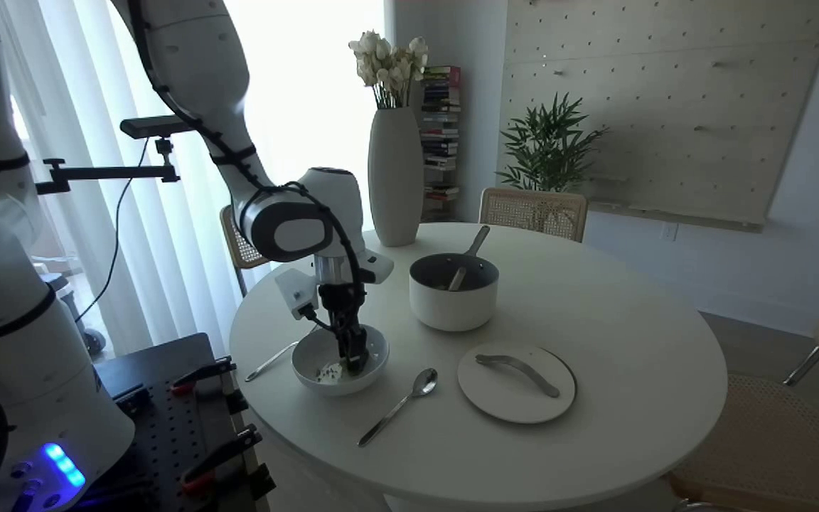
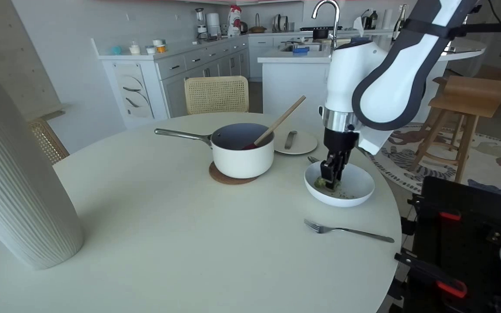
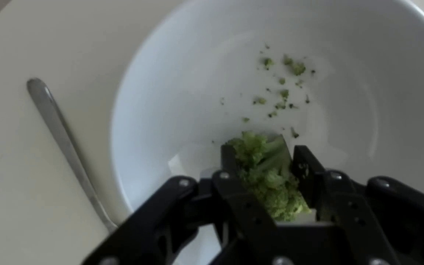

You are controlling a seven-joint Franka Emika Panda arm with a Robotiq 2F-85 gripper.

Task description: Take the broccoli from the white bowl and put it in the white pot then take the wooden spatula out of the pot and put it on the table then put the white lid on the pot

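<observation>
Inside the white bowl [image 3: 204, 92], the green broccoli [image 3: 271, 184] lies between the black fingers of my gripper [image 3: 265, 152], which touch it on both sides. Exterior views show the gripper [image 2: 331, 182] pointing down into the bowl [image 1: 377, 355], with a bit of broccoli [image 2: 320, 182] visible beside the fingertips. The white pot [image 2: 242, 163] stands near the table's middle. In it leans the wooden spatula [image 2: 281, 119], its handle over the rim and its reddish end inside. The white lid [image 1: 498, 398] lies flat on the table, its curved grey handle facing up.
A silver spoon [image 1: 424, 384] lies between bowl and lid. On the bowl's other side is a fork [image 2: 346, 230]. The pot rests on a brown mat [image 2: 226, 176], its long handle [image 2: 181, 134] sticking out. A tall white vase [image 1: 395, 178] with flowers stands on the table.
</observation>
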